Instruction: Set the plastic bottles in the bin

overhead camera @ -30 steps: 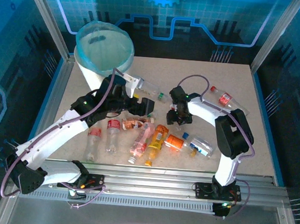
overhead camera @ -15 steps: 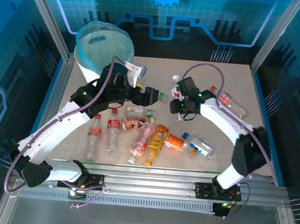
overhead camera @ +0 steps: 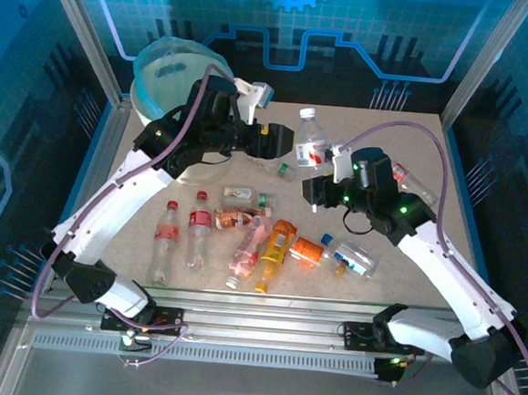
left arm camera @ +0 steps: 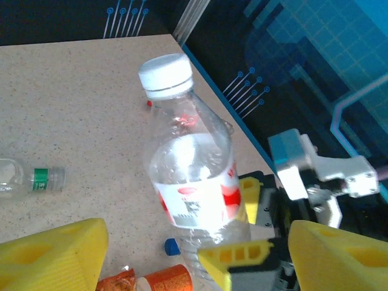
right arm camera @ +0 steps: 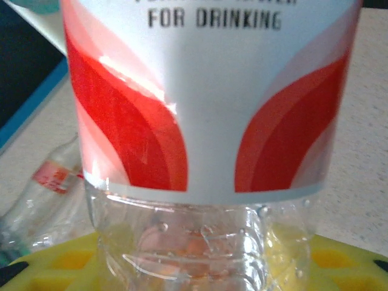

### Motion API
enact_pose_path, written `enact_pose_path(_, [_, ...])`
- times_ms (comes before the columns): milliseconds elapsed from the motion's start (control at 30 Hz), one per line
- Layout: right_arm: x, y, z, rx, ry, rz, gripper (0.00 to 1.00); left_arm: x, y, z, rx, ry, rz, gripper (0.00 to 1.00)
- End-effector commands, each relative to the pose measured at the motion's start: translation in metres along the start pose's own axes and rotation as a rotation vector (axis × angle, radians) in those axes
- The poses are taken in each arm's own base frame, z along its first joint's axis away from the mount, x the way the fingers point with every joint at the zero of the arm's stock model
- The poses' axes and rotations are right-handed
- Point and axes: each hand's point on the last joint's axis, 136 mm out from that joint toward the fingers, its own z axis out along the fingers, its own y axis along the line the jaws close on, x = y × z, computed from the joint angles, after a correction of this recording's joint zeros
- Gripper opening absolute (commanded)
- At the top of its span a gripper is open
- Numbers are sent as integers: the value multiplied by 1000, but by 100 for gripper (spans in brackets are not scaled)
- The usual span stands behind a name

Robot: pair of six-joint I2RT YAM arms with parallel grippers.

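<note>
Near the table's (overhead camera: 339,286) near edge, small plastic bottles (overhead camera: 279,244) were scattered. Beyond, a clear white-capped, red-labelled bottle (overhead camera: 311,139) was clamped by its base, cap upward, in the right gripper (overhead camera: 320,170). The left gripper (overhead camera: 273,145) was spread wide, empty. The bottle was judged light and crushable, so a gentle pinch was advised. The round white blue-lined bin (overhead camera: 155,70) was set at the far left corner.

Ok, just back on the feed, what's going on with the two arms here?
The right gripper holds a clear white-capped bottle upright by its base. The left gripper is open and facing it from the bin side, which looks like a handover being set up. The other bottles lie on the table, ungrasped.
</note>
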Motion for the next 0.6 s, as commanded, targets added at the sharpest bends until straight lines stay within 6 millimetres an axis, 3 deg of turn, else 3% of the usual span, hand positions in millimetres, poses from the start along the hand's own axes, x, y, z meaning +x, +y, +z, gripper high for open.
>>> enact_pose_path(0, [-12,34,-14,-144,-70,-78,56,-10,-8,-7,78,2,-86,75])
enact_pose_path(567, [3,84,-26,-326,-32,-205,56,-9,-10,-19,113,-5,-93,56])
